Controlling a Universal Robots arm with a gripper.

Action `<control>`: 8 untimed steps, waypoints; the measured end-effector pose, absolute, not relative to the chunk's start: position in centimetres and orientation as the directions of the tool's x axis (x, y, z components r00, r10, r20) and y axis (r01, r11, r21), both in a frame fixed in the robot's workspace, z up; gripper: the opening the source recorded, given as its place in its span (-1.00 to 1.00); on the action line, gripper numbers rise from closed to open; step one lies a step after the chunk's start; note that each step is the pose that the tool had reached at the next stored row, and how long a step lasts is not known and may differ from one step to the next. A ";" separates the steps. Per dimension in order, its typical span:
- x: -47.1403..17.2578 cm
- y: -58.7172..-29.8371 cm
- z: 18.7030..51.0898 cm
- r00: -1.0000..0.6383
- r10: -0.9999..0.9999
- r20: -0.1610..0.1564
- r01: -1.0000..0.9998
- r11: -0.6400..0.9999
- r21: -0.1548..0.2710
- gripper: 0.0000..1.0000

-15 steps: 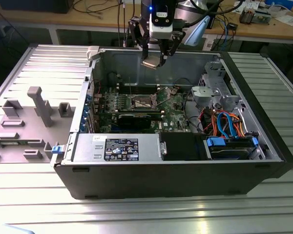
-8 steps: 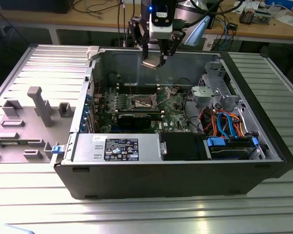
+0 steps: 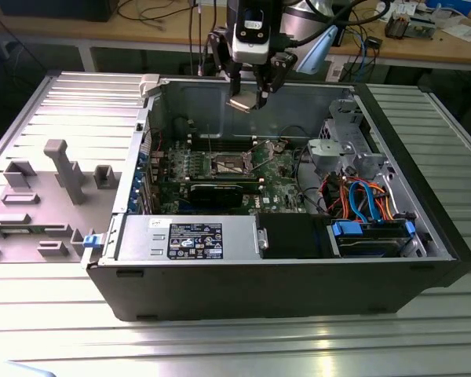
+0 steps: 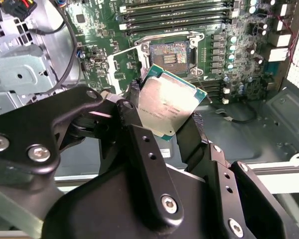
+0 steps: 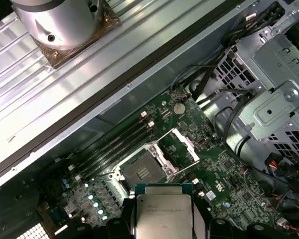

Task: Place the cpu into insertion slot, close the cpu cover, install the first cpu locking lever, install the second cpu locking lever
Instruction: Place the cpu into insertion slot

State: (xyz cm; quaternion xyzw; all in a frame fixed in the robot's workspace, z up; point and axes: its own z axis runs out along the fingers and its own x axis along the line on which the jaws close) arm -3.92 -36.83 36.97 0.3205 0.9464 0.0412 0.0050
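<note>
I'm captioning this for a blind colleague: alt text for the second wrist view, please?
The arm's black jaws grip a silver square chip, tilted, above a green circuit board. Beyond the chip sits the empty square socket, with long memory slots past it.

Ribbed metal table (image 3: pixel 298 345), open computer case (image 3: pixel 259 287) laid flat on it, grey fixture plate (image 3: pixel 31 216) set at the exterior view's left.

End effector (image 3: pixel 249 100) points down, gripping the cpu (image 4: pixel 167 107).
</note>
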 end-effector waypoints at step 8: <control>-3.9 -36.8 37.0 -0.788 0.615 0.017 0.614 0.785 0.081 0.08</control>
